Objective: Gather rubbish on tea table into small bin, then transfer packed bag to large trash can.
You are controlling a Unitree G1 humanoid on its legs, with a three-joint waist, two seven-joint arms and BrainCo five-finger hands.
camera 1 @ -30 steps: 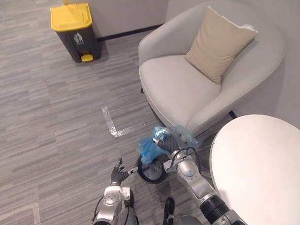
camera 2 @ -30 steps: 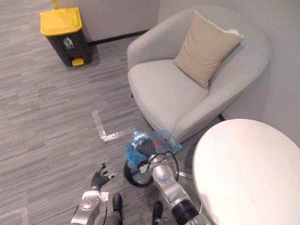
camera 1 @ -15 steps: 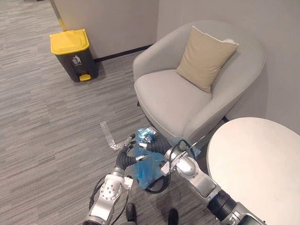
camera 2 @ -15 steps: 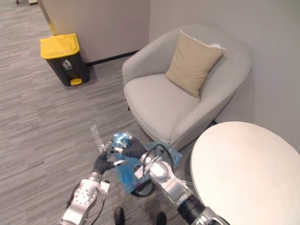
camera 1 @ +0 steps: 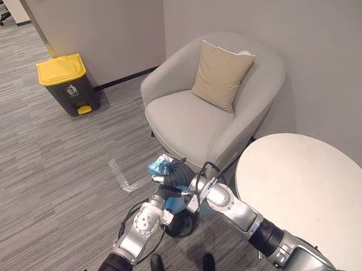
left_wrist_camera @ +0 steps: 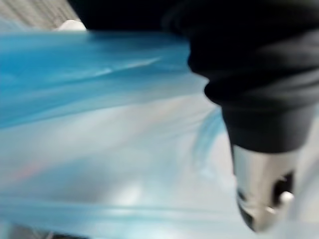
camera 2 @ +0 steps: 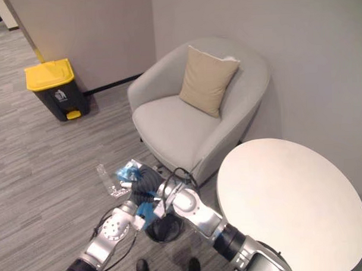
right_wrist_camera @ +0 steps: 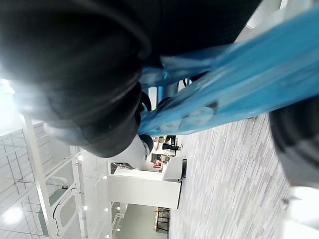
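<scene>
"What had the fingers got?"

"The right hand (camera 1: pixel 183 173) had its fingers bunched round the blue bag (camera 1: pixel 160 167). The left hand (left_wrist_camera: pixel 261 191) had risen to join it, grip unclear. The bag hung beneath them, over the small bin (camera 1: pixel 174 232). It looked ready to carry."

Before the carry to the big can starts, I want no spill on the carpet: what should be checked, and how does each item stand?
1. Blue bag gripped at its top by the right robot hand: ok.
2. Left robot hand against the bag: ok.
3. Bag lifted free of the small bin: cannot tell.
4. Bag's mouth closed: cannot tell.
5. Tea table free of rubbish: ok.
6. Large trash can lid open: not ok, shut.
</scene>
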